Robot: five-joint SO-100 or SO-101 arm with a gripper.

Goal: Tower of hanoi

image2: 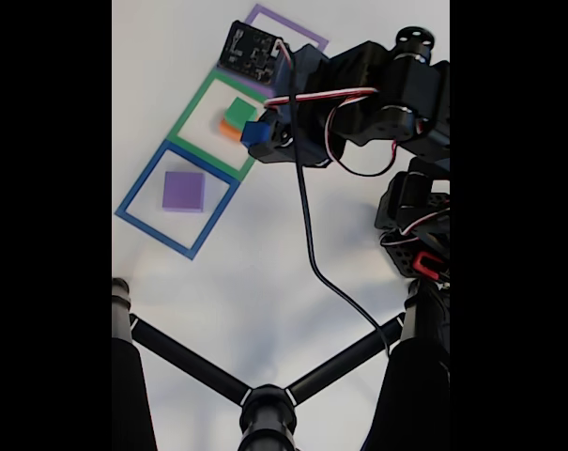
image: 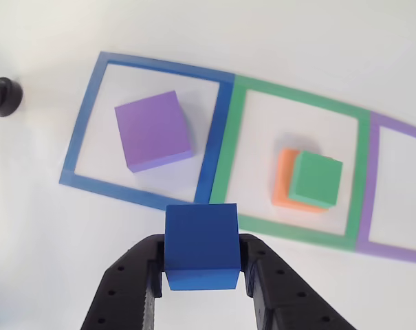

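In the other view, your gripper (image: 201, 275) is clamping the blue cube (image: 201, 244) between both fingers, hanging above the white table (image: 42, 227) near the seam of the blue frame (image: 80, 130) and green frame (image: 355, 172). The purple block (image: 154, 130) is lying alone inside the blue frame; the green block (image: 318, 179) is sitting on the orange block (image: 283, 182), shifted off-centre. If you are heading for the green block, square the cube over it before lowering; that top is offering little margin. In the fixed view, the cube (image2: 255, 132) is hanging just beside the stack (image2: 237, 117), while the purple frame (image2: 298, 28) is offering open room beyond.
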